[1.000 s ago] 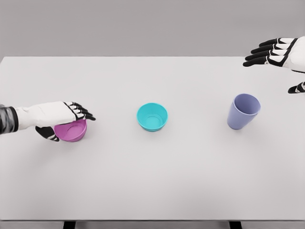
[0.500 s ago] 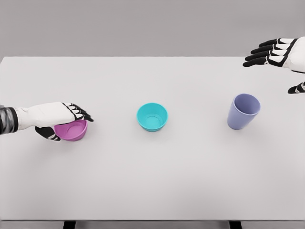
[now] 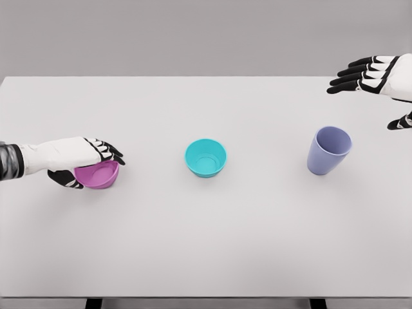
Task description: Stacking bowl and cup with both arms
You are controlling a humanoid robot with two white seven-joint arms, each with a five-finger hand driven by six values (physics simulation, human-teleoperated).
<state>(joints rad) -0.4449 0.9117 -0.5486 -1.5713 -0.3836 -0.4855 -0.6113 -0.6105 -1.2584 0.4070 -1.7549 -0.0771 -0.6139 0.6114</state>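
The white table [image 3: 206, 257] carries three vessels in a row across its middle, spaced well apart so each can be taken singly: a purple cup [image 3: 328, 150] toward the right edge, a teal bowl [image 3: 206, 158] at the centre, and a pink bowl [image 3: 98, 174] near the left edge. The left hand [image 3: 77, 158] lies over the pink bowl's rim, fingers across the top and thumb at its near side (a grip for lifting, I judge). The right hand [image 3: 373, 71] hovers beyond the cup by the far right corner, fingers spread, holding nothing.
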